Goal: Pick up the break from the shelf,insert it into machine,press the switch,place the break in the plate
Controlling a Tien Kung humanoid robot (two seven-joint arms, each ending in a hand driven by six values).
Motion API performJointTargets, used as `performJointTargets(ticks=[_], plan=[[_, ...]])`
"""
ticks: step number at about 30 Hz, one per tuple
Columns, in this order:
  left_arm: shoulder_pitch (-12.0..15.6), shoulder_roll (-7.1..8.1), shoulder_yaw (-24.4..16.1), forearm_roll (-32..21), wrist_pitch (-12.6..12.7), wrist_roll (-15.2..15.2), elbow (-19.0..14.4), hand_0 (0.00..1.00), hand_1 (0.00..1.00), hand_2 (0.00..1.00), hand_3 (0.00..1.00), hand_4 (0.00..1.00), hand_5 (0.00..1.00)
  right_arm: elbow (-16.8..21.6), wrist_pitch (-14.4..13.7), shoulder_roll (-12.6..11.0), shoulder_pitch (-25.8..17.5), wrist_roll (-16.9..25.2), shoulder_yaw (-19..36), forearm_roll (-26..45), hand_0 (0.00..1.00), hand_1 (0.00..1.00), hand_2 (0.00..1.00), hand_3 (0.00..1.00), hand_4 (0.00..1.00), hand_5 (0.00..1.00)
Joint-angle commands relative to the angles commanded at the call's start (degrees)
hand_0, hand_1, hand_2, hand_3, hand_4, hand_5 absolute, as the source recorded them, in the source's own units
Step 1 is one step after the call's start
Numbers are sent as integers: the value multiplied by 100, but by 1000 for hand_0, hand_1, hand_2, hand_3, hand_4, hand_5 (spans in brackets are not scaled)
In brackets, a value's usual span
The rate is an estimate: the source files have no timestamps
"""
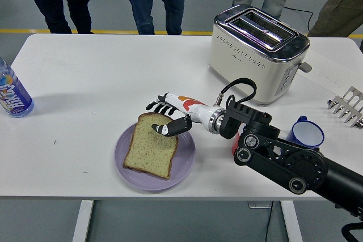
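The bread slice (pixel 151 150), light, soft and crumbly, lies on the purple plate (pixel 184 165), the right hand's (pixel 173 116) fingers (pixel 172 128) spread, holding nothing.

Bread (pixel 151 150) lies on the plate (pixel 184 165). From the plate, the toaster (pixel 256 53) stands behind-right, the bottle (pixel 12 94) far left, the cup (pixel 306 133) right.
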Motion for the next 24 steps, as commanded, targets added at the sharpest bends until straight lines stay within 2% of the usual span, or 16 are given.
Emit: performJointTargets(ticks=[2, 3, 16, 22, 24], plan=[[-6, 0, 5, -11, 2, -3, 0, 629, 497, 500, 539, 332, 800, 2, -22, -2, 4, 20, 15, -20, 754, 731, 725, 778, 686, 177], [-8, 0, 4, -11, 2, -3, 0, 628, 497, 502, 539, 332, 799, 3, -30, -4, 6, 26, 19, -24, 803, 775, 760, 789, 692, 182], [-9, 0, -8, -3, -1, 3, 0, 630, 497, 500, 539, 332, 799, 93, -141, -61, -15, 71, 127, -51, 815, 784, 770, 794, 699, 183], [-4, 0, -11, -17, 3, -2, 0, 628, 497, 500, 538, 332, 799, 308, -314, -185, -88, 206, 370, 108, 822, 784, 771, 794, 699, 199], [-4, 3, -5, -30, 4, -6, 0, 628, 497, 500, 538, 332, 799, 472, -429, -291, -139, 371, 530, 368, 822, 784, 771, 794, 699, 199]])
